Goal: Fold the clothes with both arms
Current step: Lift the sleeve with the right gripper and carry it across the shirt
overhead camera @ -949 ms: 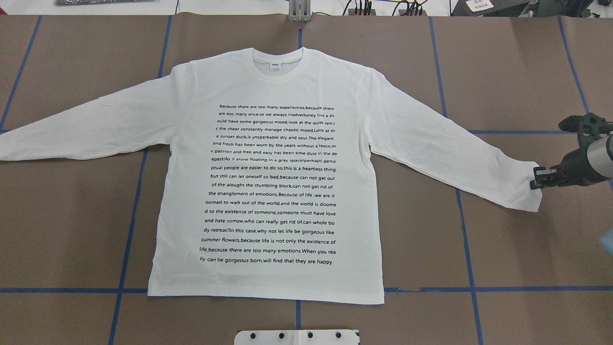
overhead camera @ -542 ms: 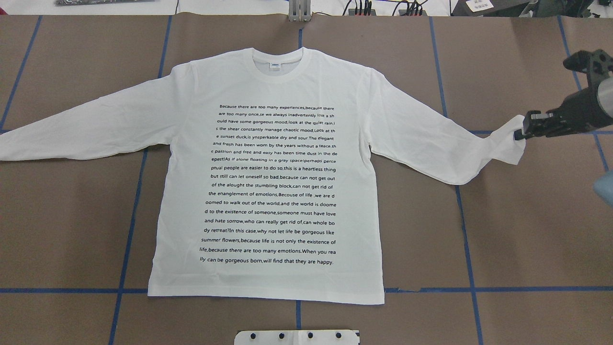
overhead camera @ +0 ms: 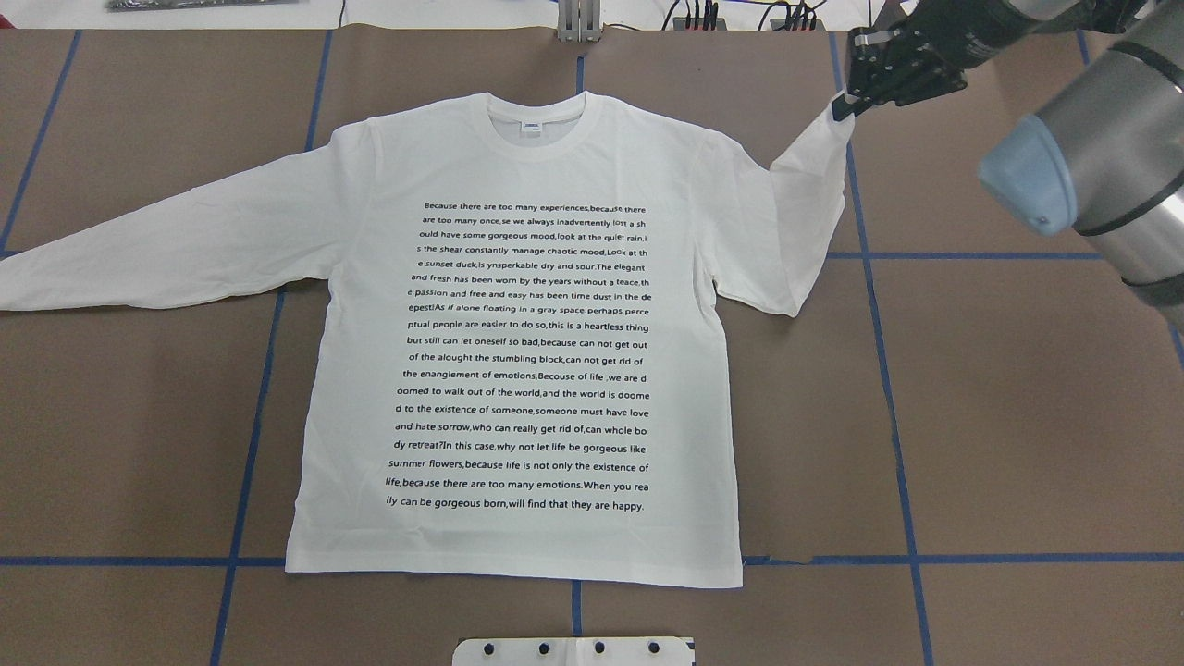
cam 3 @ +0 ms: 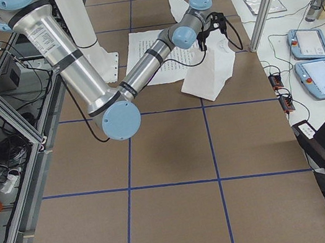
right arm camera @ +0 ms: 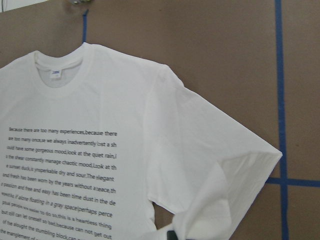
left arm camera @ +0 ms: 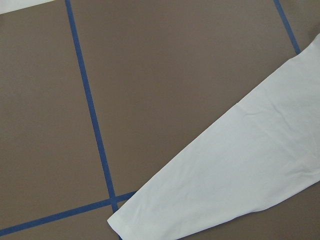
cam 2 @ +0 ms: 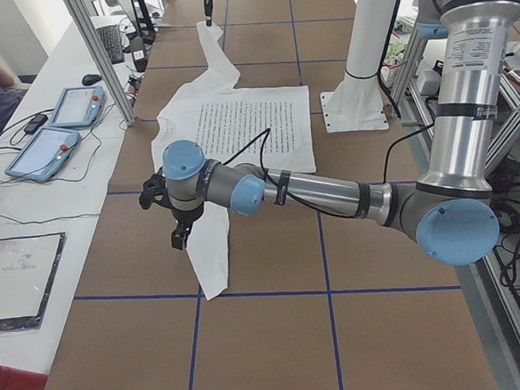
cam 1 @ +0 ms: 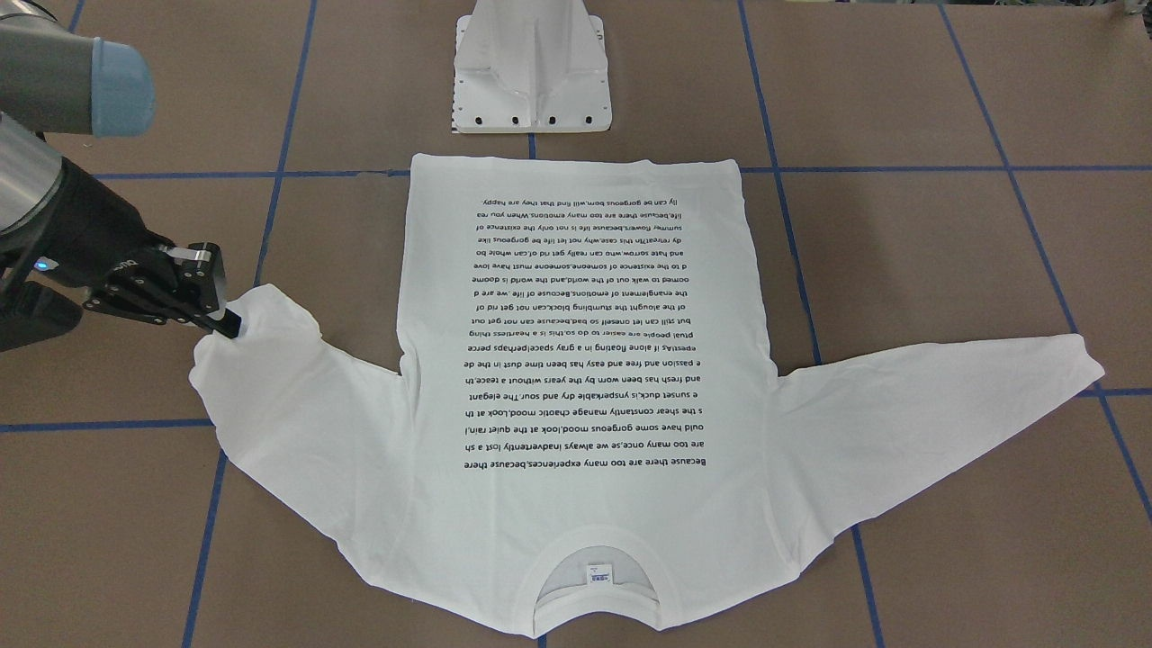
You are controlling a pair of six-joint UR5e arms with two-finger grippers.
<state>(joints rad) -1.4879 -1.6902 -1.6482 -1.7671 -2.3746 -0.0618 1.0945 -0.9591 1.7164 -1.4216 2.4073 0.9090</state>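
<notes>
Both jaws of the right gripper (overhead camera: 840, 109) are closed on the T-shirt's (overhead camera: 555, 166) cuff (overhead camera: 835, 128), and that sleeve hangs doubled back beneath it. Beyond, the body lies flat on the table (overhead camera: 1017, 416). Farthest off, the left gripper (cam 2: 181, 236) hangs above the other sleeve (cam 2: 209, 261); its opening cannot be told.

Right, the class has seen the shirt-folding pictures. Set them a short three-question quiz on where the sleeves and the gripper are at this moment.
1. True or false: the right gripper is shut on the end of one sleeve of the T-shirt, holding it up off the table.
2. The other sleeve: A) lies flat on the table; B) is folded over the body; C) hangs in the air.
3. Fill in: the neck tag sits just inside the ___.

Key: 1 true; 2 A; 3 collar.
</notes>
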